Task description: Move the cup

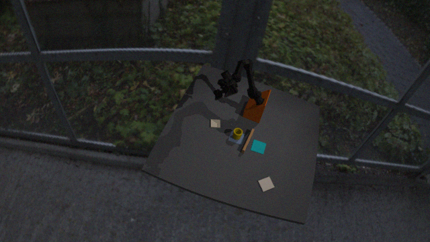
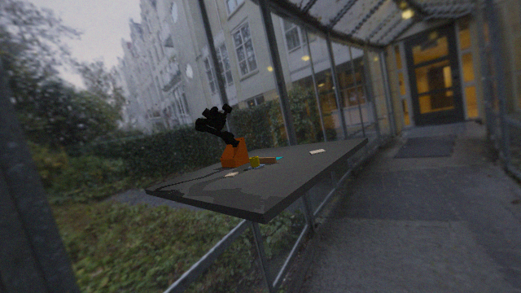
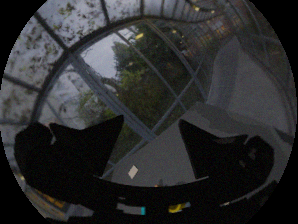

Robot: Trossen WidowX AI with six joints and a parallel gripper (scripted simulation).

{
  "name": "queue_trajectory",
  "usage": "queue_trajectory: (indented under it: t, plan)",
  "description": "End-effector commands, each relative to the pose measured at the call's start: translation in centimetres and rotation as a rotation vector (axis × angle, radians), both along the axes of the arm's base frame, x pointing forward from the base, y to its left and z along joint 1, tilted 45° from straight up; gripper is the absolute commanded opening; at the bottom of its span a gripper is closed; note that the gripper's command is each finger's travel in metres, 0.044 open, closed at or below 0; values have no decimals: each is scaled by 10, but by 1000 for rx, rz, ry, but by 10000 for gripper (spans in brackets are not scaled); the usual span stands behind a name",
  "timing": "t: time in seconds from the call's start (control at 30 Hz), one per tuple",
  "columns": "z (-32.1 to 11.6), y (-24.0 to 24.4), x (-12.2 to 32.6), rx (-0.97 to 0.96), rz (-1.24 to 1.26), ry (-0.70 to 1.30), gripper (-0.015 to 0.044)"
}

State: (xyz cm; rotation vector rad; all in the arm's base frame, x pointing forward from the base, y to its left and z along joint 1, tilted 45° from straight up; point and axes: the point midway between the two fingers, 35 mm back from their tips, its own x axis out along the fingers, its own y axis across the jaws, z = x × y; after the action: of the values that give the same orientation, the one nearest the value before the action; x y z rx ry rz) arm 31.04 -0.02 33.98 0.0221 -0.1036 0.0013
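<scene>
Table (image 1: 208, 181), dark grey, fills the middle of the top view. Going left to right across it: a small tan square tile (image 1: 215, 123) lies left of centre, apart from everything else. Next, the yellow cup (image 1: 238, 133) stands upright on a pale blue-grey pad (image 1: 235, 140), roughly mid-frame; its contents are too small to make out. Just right of the cup, a thin wooden bar (image 1: 248, 140) lies on a diagonal, between the blue-grey pad and a teal pad (image 1: 258, 146). The teal pad has nothing on it. Farther down and right, a larger tan tile (image 1: 266, 184) sits by itself near the table's lower edge.

Above the cup, in the upper middle of the frame, the black arm rises from an orange base block (image 1: 256, 109) and folds back to the left. The gripper (image 1: 222, 90) hangs raised off the table, up and left of the cup, well apart from it.

In the exterior view the gripper (image 2: 212, 120) sits high, left of the orange block (image 2: 234, 156); the cup (image 2: 255, 161) is just right of the block.

In the wrist view the two dark fingers stand wide apart with table, railing, greenery and a tan tile showing between them; nothing is held.
</scene>
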Motion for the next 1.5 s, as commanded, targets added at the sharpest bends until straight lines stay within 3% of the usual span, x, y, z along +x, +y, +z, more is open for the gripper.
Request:
queue_trajectory:
  t: [0.0,0.27,0.47,0.67,0.77,1.47]
  plan:
    - [-4,-1,2,-7,-6,15,374]
    - [-159,-20,38,-412,-138,668,167]
    - [-261,-44,6,-922,-75,1230,167]
    - [-315,-65,-43,-1464,191,1723,167]
    - [-322,-65,-49,-1545,247,1789,167]
    - [-337,-79,-46,-1544,250,1788,167]
